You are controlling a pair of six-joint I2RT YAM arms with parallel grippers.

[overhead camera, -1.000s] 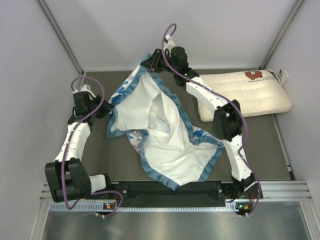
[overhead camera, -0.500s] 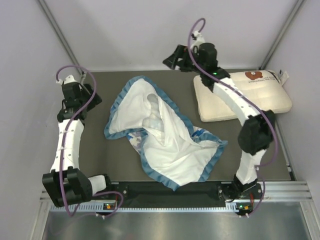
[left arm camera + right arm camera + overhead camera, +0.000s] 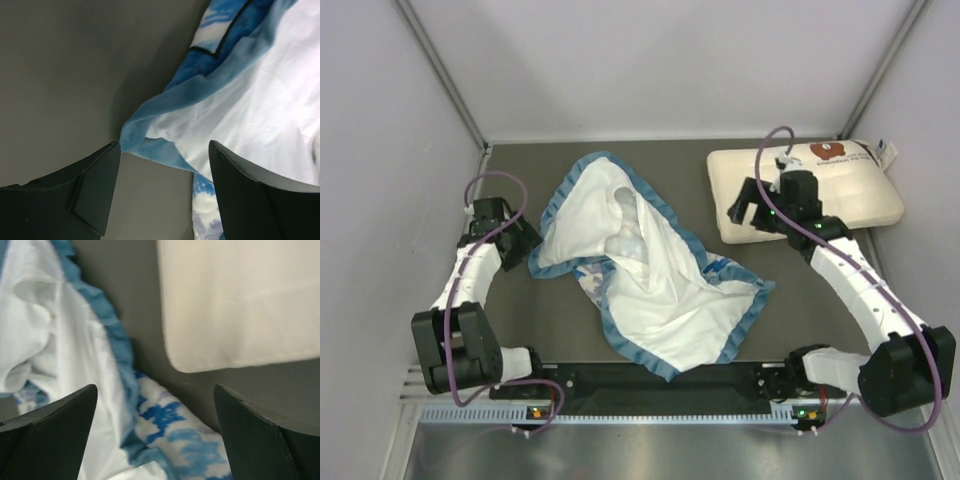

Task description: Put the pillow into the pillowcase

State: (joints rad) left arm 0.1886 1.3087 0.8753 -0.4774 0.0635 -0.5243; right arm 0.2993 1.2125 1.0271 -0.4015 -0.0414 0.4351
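Left claw (image 3: 162,147) gaping, empty; right claw (image 3: 155,390) likewise, masking pillow (image 3: 860,190) edge; pillowcase (image 3: 660,290) mouth perhaps upward.

Pillowcase (image 3: 640,270): soft matt cloth, fleecy blue ruffle, smooth white lining. Pillow (image 3: 820,190), 2 o'clock: cream quilted cloth, matt. Table (image 3: 820,300): dark grey, matt, smooth. Front plate (image 3: 650,450), 6 o'clock: brushed metal, dull sheen. Left gripper (image 3: 164,165) fingers (image 3: 95,195): matt black plastic.

Crumpled pillowcase (image 3: 645,270) (white inside up) beside pillow (image 3: 840,195)
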